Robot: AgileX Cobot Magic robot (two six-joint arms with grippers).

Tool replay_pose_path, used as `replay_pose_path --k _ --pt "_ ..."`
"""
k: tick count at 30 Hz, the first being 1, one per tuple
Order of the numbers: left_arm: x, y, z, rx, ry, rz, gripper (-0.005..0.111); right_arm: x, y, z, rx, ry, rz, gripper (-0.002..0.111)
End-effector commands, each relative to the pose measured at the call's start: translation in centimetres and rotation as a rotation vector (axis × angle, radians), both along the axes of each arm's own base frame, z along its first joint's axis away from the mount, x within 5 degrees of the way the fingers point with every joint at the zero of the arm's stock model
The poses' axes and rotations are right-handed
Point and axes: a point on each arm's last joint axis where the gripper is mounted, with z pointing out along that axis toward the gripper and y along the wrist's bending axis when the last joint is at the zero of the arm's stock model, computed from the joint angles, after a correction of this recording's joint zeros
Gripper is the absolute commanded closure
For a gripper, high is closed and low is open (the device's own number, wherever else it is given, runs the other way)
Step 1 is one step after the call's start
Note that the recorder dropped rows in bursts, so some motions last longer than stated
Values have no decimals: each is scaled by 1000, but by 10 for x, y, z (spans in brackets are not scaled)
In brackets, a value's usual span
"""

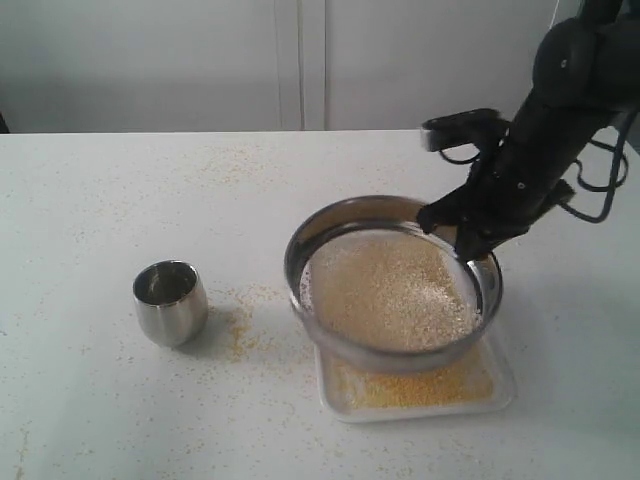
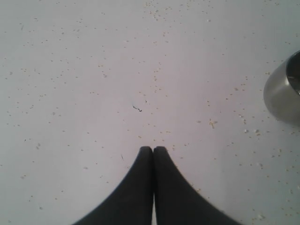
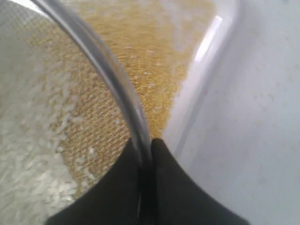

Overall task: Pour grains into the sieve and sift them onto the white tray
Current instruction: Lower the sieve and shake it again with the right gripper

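Note:
The round steel sieve (image 1: 330, 228) is lifted and tilted above the white tray (image 1: 505, 385), with my right gripper (image 1: 470, 242) shut on its far right rim. Pale whitish grains (image 1: 390, 290) cover the sieve's mesh, and fine golden meal (image 1: 420, 387) lies on the tray below. In the right wrist view the sieve's rim (image 3: 105, 61) runs between the shut fingers of the right gripper (image 3: 150, 143), with yellow meal (image 3: 150, 42) on the tray (image 3: 201, 84) behind. My left gripper (image 2: 153, 149) is shut and empty over the bare table; it does not show in the exterior view.
A small steel cup (image 1: 170, 302) stands upright left of the sieve; its side (image 2: 283, 93) shows at the edge of the left wrist view. Spilled grains (image 1: 240, 335) speckle the white table (image 1: 100, 200) around the cup and behind the sieve.

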Motion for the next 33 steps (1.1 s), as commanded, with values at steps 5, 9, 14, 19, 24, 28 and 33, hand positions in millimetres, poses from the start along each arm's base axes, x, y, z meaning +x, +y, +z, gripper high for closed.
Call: replay_pose_path --k 5,9,14,19,24,28,33 --pt "-2 1 -1 -7 3 7 107 -3 4 6 95 -11 235 108" --pt "-2 1 -1 -7 3 7 107 18 -30 6 47 -92 -439 108" --pt "-2 1 -1 -7 3 7 107 -4 0 0 30 18 293 108" --pt "-2 1 -1 -7 3 7 107 16 -26 3 15 -64 -364 108" --pt "-2 1 -1 -7 3 7 107 -7 9 3 77 12 338 108" --pt "-2 1 -1 -7 3 7 107 17 -23 3 7 -84 -384 108" --pt "-2 1 -1 -7 3 7 107 -9 10 3 79 12 384 108"
